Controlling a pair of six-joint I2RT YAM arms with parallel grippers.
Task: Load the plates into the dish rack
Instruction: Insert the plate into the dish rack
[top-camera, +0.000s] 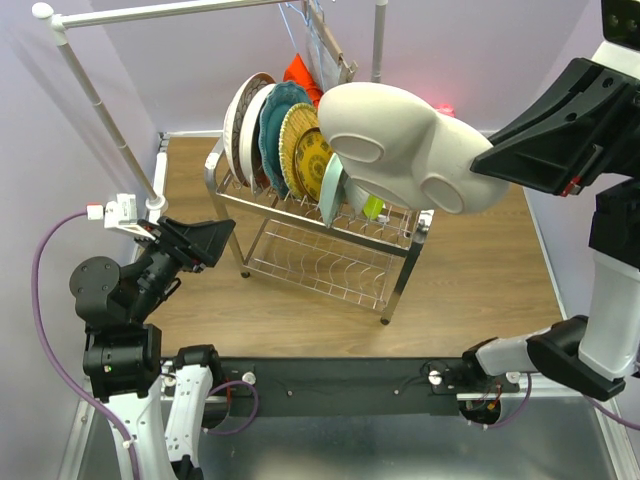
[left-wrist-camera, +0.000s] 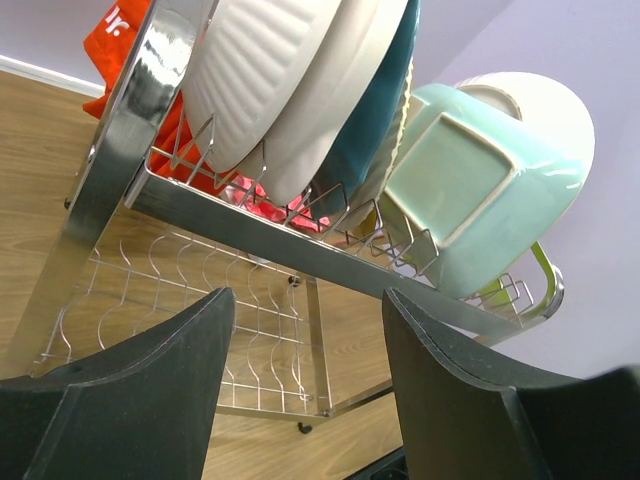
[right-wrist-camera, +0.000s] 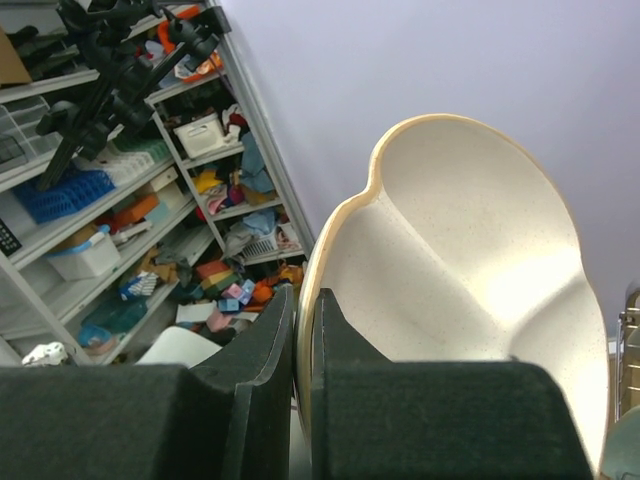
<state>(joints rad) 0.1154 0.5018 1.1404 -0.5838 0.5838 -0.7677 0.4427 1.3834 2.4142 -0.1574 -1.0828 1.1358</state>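
My right gripper (top-camera: 487, 165) is shut on the rim of a white divided plate (top-camera: 405, 145), held high above the dish rack (top-camera: 395, 290). In the right wrist view the fingers (right-wrist-camera: 340, 350) pinch that plate (right-wrist-camera: 460, 270) at its edge. Several plates stand on the rack's upper tier: a white ribbed plate (top-camera: 240, 125), a teal one (top-camera: 275, 130), a yellow patterned one (top-camera: 305, 150), a pale aqua one (top-camera: 332, 190) and a lime green one (top-camera: 373, 207). My left gripper (top-camera: 215, 238) is open, raised at the rack's left end. The left wrist view looks across at the rack (left-wrist-camera: 300, 250) and the aqua plate (left-wrist-camera: 470, 190).
A white-poled clothes rail (top-camera: 100, 100) stands at the back left, with an orange cloth (top-camera: 305, 75) hanging behind the rack. The rack's lower wire tier (top-camera: 320, 262) holds nothing. Wooden tabletop (top-camera: 480, 270) lies to the rack's right. Cluttered shelves (right-wrist-camera: 150, 150) show behind the held plate.
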